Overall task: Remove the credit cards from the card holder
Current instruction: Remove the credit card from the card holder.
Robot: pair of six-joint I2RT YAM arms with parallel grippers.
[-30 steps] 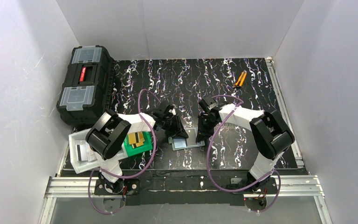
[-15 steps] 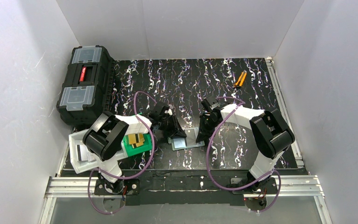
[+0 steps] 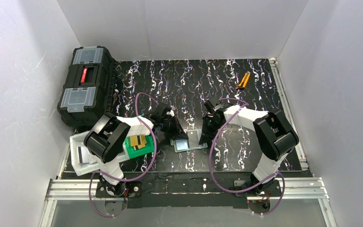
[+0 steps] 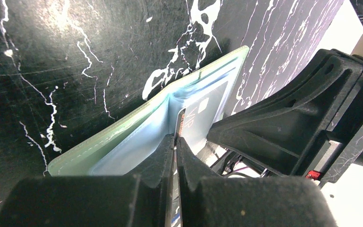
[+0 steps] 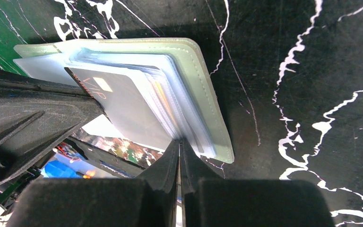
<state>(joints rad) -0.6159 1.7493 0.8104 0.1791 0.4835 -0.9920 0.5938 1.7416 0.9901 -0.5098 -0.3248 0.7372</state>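
Now the left gripper point(image 4: 175, 140) pinches a flat grey card point(image 4: 204, 112) in the shiny card holder point(image 4: 123, 147); the right gripper point(image 5: 179, 144) pinches its edge.

The card holder point(image 3: 189, 144), by the middle of the near edge of the table point(image 3: 194, 85), is hemmed in by the left gripper point(image 4: 175, 142) on its left and the right gripper point(image 5: 179, 144) on its right. Approach is left only from its far or near side. The far left corner is filled by a black toolbox point(image 3: 85, 85), and the near left corner by a green bin point(image 3: 134, 151) and a white bin point(image 3: 75, 142). An orange tool point(image 3: 243, 80) is found near the far right corner.
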